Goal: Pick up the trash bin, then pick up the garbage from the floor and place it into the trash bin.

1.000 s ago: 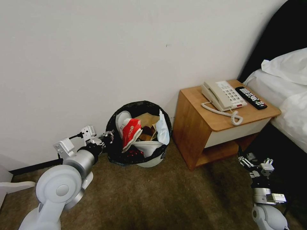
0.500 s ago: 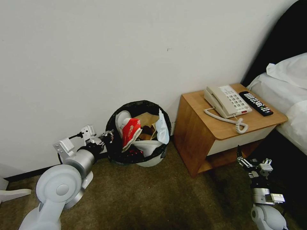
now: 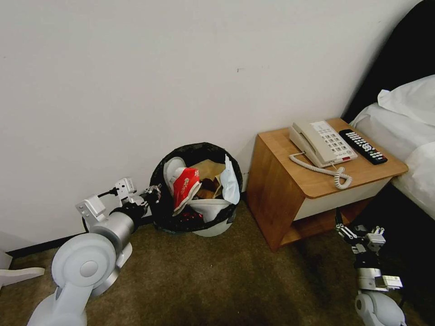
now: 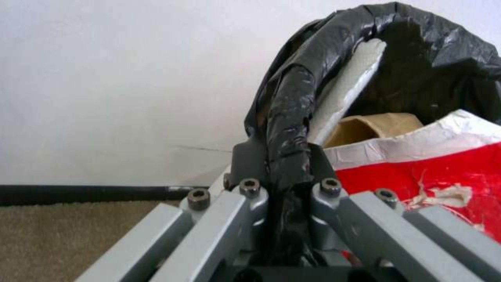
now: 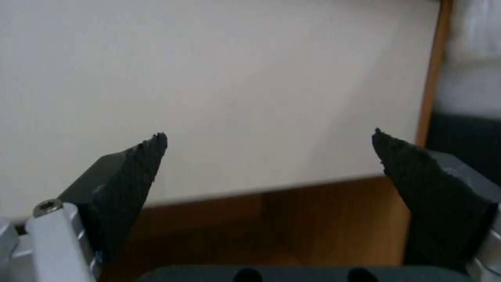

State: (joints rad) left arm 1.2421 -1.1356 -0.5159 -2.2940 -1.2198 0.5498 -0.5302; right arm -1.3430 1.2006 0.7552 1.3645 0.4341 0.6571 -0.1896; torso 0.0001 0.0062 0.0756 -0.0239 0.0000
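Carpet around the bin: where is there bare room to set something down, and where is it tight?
Bare carpet lies in front of the bin, between the two arms. It is tight between bin and nightstand, and where the left gripper clamps the bin's rim. The right gripper hangs open by the nightstand.

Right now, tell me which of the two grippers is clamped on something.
The left gripper, shut on the black-bagged rim of the trash bin by the wall. The right gripper is open and empty, facing the nightstand.

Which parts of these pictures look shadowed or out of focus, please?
Head view: a dark shadow lies on the floor in the foreground. Left wrist view: the tool pinching the trash bin rim is sharp. Right wrist view: the open tool and wood behind are blurred.
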